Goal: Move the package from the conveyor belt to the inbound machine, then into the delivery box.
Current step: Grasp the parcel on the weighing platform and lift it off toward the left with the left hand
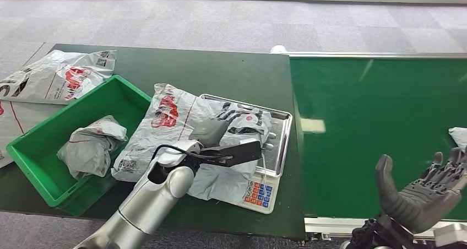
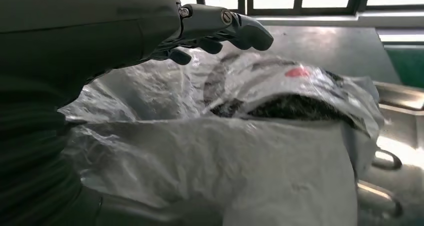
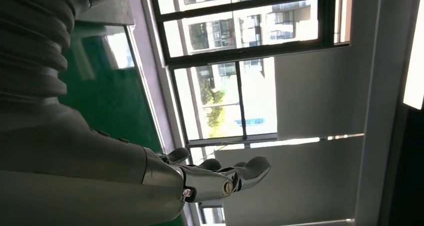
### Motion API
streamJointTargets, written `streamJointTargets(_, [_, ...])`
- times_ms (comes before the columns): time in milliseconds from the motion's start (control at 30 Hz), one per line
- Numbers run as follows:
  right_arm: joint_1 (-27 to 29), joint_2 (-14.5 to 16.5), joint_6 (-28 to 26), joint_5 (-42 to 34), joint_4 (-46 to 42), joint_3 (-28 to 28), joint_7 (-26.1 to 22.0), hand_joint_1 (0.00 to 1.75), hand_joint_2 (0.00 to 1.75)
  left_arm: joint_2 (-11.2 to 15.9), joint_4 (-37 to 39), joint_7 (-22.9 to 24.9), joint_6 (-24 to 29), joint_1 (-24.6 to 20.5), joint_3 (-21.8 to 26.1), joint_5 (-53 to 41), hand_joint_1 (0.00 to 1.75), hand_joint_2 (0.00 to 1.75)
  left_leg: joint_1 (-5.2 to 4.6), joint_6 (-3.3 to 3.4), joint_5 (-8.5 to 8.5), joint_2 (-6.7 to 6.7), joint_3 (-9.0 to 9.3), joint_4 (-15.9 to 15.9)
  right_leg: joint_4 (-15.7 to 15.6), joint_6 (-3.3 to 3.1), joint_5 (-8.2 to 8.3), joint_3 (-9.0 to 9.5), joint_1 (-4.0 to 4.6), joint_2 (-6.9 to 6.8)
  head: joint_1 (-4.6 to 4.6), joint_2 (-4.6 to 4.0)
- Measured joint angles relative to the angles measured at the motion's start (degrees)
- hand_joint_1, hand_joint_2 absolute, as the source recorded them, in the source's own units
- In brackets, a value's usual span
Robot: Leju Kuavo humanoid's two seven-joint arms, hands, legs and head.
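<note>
A crumpled grey poly package (image 1: 182, 117) with red and black print lies across the steel tray (image 1: 281, 144) of the inbound machine, spilling off its left side onto the table. My left hand (image 1: 226, 132) is spread over the top of it, fingers apart, gripping nothing. The left wrist view shows the fingers (image 2: 220, 28) just above the package (image 2: 280, 151). My right hand (image 1: 421, 191) hangs open, palm up, over the near edge of the green conveyor belt (image 1: 380, 111); its fingers (image 3: 220, 178) are empty. The green delivery box (image 1: 33, 150) stands at the left.
One wrapped grey package (image 1: 91, 144) lies in the delivery box. Flat printed bags (image 1: 55, 75) lie behind it at the table's far left. The machine's keypad (image 1: 259, 194) faces the near edge. Another pale package (image 1: 459, 136) peeks in at the belt's right edge.
</note>
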Motion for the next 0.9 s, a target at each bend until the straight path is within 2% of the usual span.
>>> streamJointTargets(100, [-0.1,0.6,-0.4,1.1,-0.6,1.2,-1.3,0.00,1.75,-2.8,9.0,0.0,0.7,-1.8,-2.1,-2.7,1.75,1.75,0.00,0.00,0.00,0.02,0.02,0.0,0.0,0.00,0.01,0.03,0.00,0.01,-0.01,0.00])
streamJointTargets(233, [-0.5,1.3,-0.5,1.0,-1.0,1.6,-1.5,0.00,1.75,-5.2,18.4,-0.9,2.2,-4.5,-2.6,-4.2,1.75,1.75,0.01,0.04,0.03,-0.04,0.05,0.0,0.0,0.00,0.01,0.14,-0.01,-0.05,-0.01,0.00])
streamJointTargets(433, [-1.9,1.9,-0.5,1.5,-1.1,2.2,-1.3,0.00,1.75,-5.9,22.9,-0.5,2.0,-7.0,-2.6,-6.2,1.75,1.75,0.01,0.05,0.04,-0.03,0.22,0.0,0.0,0.00,0.01,0.31,0.00,-0.05,-0.01,0.00])
streamJointTargets(600, [-2.5,2.4,-0.5,3.0,-1.2,2.4,-0.6,0.00,1.75,-5.7,23.2,-0.7,4.4,-7.2,-1.3,-6.7,1.75,1.75,0.01,-0.02,0.10,-0.03,0.27,0.0,0.0,-0.02,0.04,0.35,0.06,-0.05,-0.02,0.00])
streamJointTargets(733, [-2.4,2.6,-0.5,3.6,-1.6,2.4,-0.1,0.00,1.75,-4.8,20.4,-1.3,5.5,-6.9,1.4,-6.1,1.75,1.75,0.01,-0.05,0.15,-0.04,0.22,0.0,0.1,-0.06,0.07,0.27,0.09,-0.05,-0.01,0.00])
streamJointTargets(900, [-1.6,2.8,-0.6,3.9,-2.9,2.3,0.0,0.00,1.75,-2.5,8.6,-3.9,13.3,-5.6,5.8,-5.0,1.75,1.75,0.03,-0.06,0.22,-0.05,0.00,0.0,0.1,-0.06,0.10,0.06,0.11,-0.06,-0.01,0.00])
